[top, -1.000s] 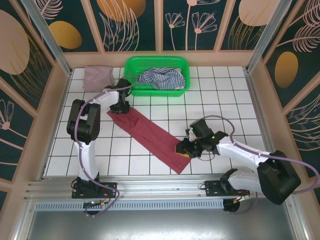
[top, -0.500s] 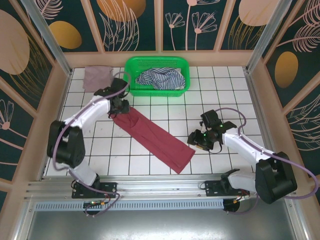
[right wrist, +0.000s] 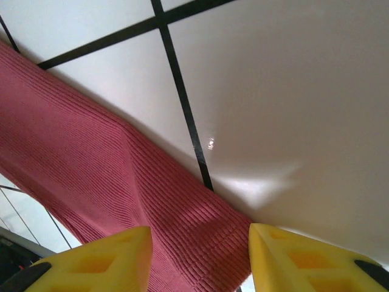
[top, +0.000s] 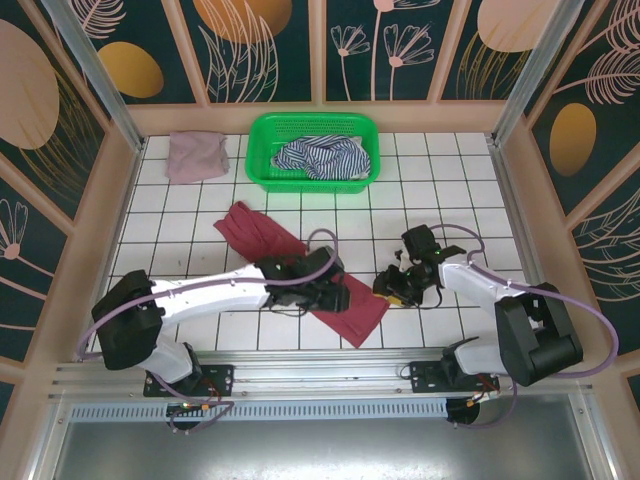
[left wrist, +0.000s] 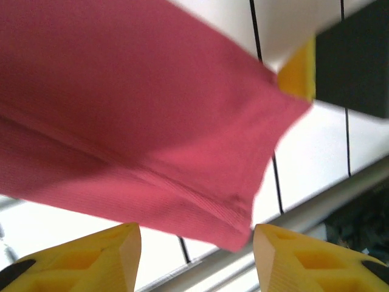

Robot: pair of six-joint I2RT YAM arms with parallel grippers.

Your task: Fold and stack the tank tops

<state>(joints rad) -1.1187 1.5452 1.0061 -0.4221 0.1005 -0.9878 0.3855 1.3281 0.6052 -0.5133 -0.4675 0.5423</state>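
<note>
across the middle of the tabletop [top: 450, 190], the maroon tank top [top: 270, 238] lies stretched from 10 o'clock to 4 o'clock. the left gripper [top: 335, 295] hangs over its 4 o'clock end, jaws spread; the right gripper [top: 390, 287] sits just beside that end at 3 o'clock, also spread. the mauve-pink tank top [top: 195, 157] lies at 11 o'clock, the striped tank top [top: 320, 158] in the green basket [top: 258, 150] at 12 o'clock.

3 tank tops [top: 250, 225] [top: 195, 157] [top: 320, 157], 1 basket [top: 258, 150]
</note>
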